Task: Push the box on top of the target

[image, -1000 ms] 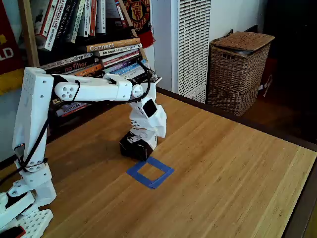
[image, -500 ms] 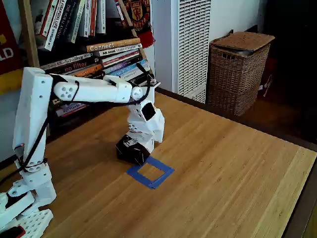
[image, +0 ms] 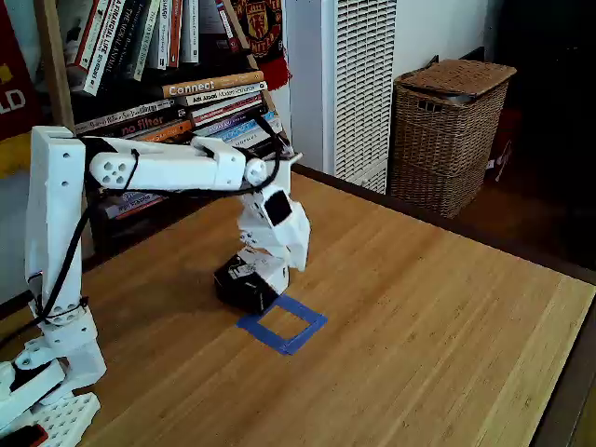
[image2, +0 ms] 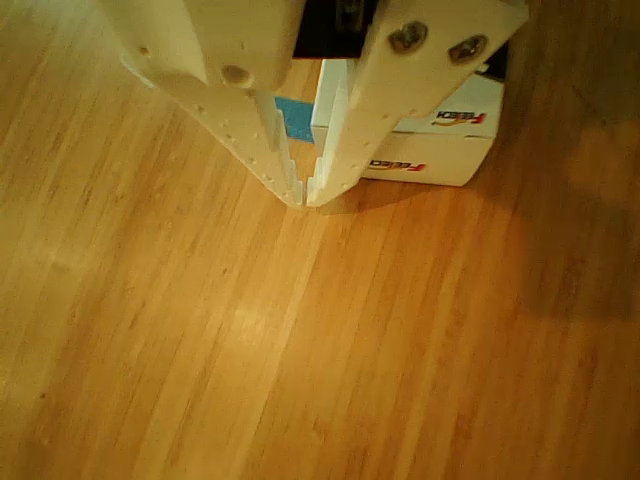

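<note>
Counter [image: 438, 307] of pale wood takes up most of the fixed view, with a bookshelf [image: 168, 84] behind its far left edge and a wicker basket [image: 447, 130] on the floor past its far right edge. The white arm [image: 158, 168] rises from the near left corner and bends down toward the middle. The gripper [image2: 304, 196] points down with its jaws closed tip to tip, nothing between them, just beside the box [image: 244, 282] on its far side. In the other view the tips stand close against the white side of the box [image2: 440, 135]. The box sits just left of the target [image: 282, 323] in the fixed view, touching or slightly overlapping its far left corner. A patch of blue tape shows behind the jaws in the other view.
</note>
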Available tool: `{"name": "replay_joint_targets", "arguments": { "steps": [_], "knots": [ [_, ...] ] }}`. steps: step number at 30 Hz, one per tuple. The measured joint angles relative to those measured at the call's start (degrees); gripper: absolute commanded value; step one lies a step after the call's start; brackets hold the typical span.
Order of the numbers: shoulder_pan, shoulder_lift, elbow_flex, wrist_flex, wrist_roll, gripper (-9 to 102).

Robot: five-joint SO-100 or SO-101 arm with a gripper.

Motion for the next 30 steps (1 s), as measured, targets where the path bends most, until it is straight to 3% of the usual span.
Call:
{"name": "replay_joint_targets", "arguments": {
  "steps": [18, 30],
  "knots": [
    [0.79, 2.99, 2.20, -0.53, -0.44, 0],
    [-5.36, 2.99, 2.29, -5.19, 2.64, 0]
  ]
}}
